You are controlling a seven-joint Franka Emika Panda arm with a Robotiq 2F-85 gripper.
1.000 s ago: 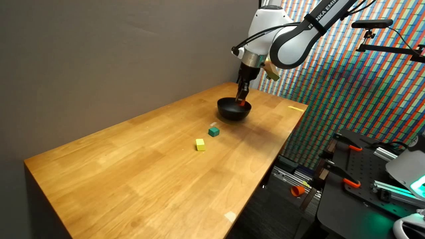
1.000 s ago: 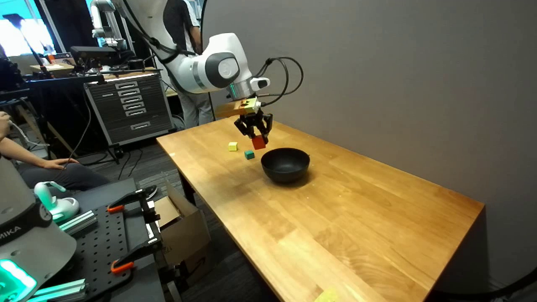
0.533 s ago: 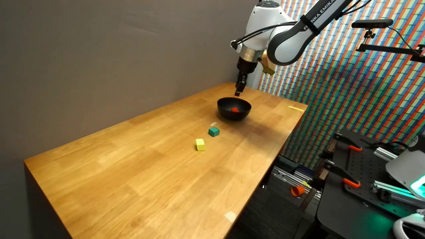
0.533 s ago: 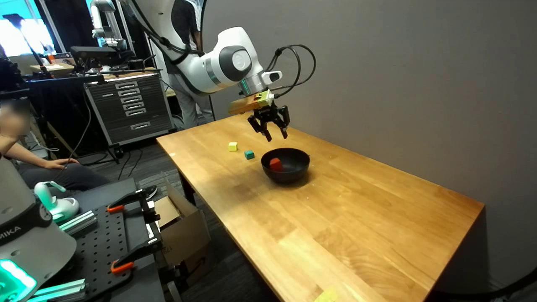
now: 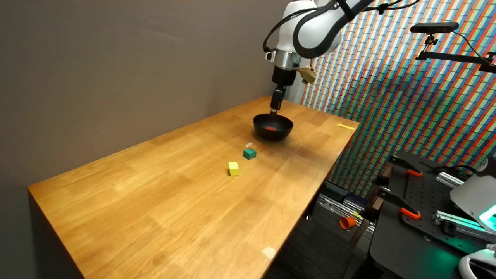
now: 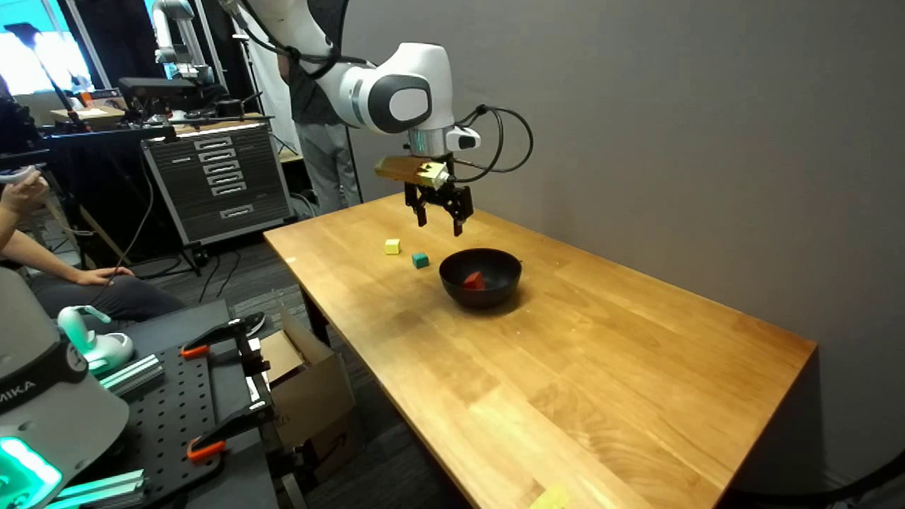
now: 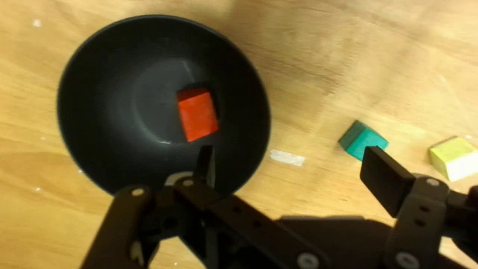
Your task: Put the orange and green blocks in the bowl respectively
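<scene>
The orange block point(image 7: 199, 117), reddish in colour, lies inside the black bowl point(image 7: 93, 108), and in an exterior view the orange block point(image 6: 474, 281) shows low within the bowl point(image 6: 488, 300). A teal-green block point(image 7: 361, 142) rests on the table beside the bowl; in the wrist view one finger point(image 7: 386, 179) covers its lower corner. Above the table and the bowl's rim hangs my gripper point(image 6: 440, 228), jaws wide apart, with nothing between them. The wrist view shows the gripper point(image 7: 289, 158) with one fingertip over the bowl and the other towards the green block point(image 5: 250, 154).
A yellow block point(image 5: 233, 169) sits on the wooden table point(image 5: 162, 201), just past the green one. A pale tape strip point(image 7: 287, 157) lies between bowl and green block. A grey wall point(image 6: 636, 141) runs along the table's long side.
One second ago the gripper held the orange block at the bowl. The jaws have opened, the block has dropped in and shifted slightly, and the gripper has risen and become more upright.
</scene>
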